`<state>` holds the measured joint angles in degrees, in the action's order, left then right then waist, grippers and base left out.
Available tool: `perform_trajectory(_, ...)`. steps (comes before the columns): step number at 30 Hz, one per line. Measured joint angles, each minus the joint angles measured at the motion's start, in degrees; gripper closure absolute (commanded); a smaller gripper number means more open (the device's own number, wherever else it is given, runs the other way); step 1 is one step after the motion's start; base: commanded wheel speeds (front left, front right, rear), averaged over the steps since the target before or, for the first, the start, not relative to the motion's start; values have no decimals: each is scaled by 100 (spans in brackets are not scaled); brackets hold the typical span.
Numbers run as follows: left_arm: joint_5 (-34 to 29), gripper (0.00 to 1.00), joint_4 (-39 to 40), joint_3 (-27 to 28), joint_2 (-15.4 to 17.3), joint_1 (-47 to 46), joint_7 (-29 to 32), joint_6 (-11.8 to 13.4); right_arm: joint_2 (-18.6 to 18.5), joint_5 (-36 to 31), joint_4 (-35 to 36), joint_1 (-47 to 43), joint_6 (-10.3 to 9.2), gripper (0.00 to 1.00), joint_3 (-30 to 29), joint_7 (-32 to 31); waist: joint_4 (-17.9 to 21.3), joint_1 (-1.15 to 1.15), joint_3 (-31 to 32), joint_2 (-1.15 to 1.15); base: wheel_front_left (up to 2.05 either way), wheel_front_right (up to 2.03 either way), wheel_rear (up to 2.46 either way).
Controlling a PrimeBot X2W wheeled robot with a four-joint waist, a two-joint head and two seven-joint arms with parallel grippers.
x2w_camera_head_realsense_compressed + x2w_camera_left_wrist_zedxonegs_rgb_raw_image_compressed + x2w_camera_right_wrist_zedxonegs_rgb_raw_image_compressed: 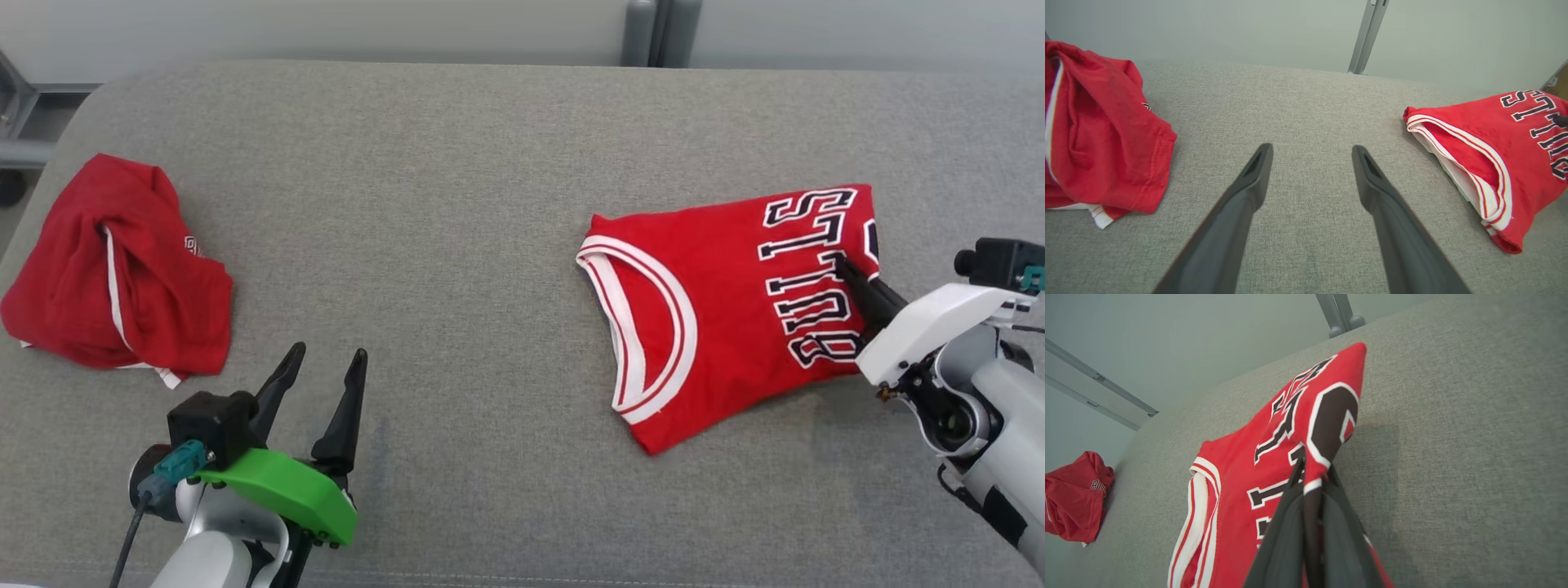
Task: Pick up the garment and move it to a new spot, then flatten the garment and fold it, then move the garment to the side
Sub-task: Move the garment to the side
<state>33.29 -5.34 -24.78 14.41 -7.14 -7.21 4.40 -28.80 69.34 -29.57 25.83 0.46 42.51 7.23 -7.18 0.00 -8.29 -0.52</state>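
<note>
Grey fabric-covered surface [490,163], pale wall [326,24] behind, grey metal post [657,33] at far edge

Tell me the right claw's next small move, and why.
Probably lift slightly and draw the jersey sideways: the right claw is shut on its lettered edge, the jersey lies folded on the grey cushion, and the left claw hangs open, apart from it.

1 crumpled red shirt [122,269] (white trim) lies on the grey fabric surface [457,204].

Even soft light, faint shadows.
</note>
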Motion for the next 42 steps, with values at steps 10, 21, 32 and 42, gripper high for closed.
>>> perform_trajectory(10, -245, 0, 622, -104, 132, -367, 11, -1, -465, -84, 41, 642, 20, 100, -267, -103, 402, 0, -369, 0, 0, 0, 0)
perform_trajectory(21, -546, 0, 1239, -192, 230, -911, 165, -3, -1002, -90, 1, 1354, 11, 100, -706, -107, 664, 0, -1165, 0, 0, 0, 0)
perform_trajectory(32, -700, 0, 1715, -180, 283, -1222, 201, -11, -1628, -345, -62, 1948, -16, 100, -918, -174, 748, 0, -1951, 0, 0, 0, 0)
perform_trajectory(42, -896, 0, 1918, -123, 470, -1406, 163, -20, -1462, -332, -153, 2182, -47, 100, -1009, -137, 976, 0, -2460, 0, 0, 0, 0)
